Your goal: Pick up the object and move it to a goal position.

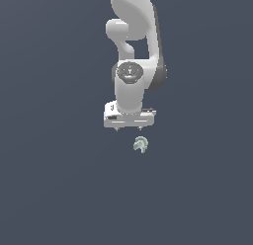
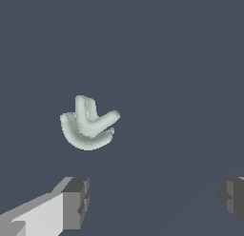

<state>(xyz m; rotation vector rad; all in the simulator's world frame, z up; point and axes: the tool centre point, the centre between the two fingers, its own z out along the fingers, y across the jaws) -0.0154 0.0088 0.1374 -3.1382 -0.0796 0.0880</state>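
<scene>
**Centre the jaws before coming down**

While the object (image 1: 141,144) lies loose on the dark worktop (image 1: 54,189), the step in hand is lining up for the pick. It sits just below the gripper (image 1: 129,127) in the exterior view and a little toward that view's right, not touching it. The jaws are released: in the wrist view the two fingers (image 2: 71,201) stand wide apart with nothing between them, and the object (image 2: 89,122) lies ahead of one finger instead of midway between the pair.

To do this well, I judge the arm should first shift sideways until the object is centred in the gap, and only then lower. The thing is small, curled and lumpy, with short prongs (image 2: 86,106) rising from a curved base, so a pinch on a prong tip would likely let it twist or squirt out. Closing across the thicker curved body looks safer. Descent should go low enough that the pads meet the body, yet stop short of scraping the worktop. No goal marker shows in either view.
</scene>
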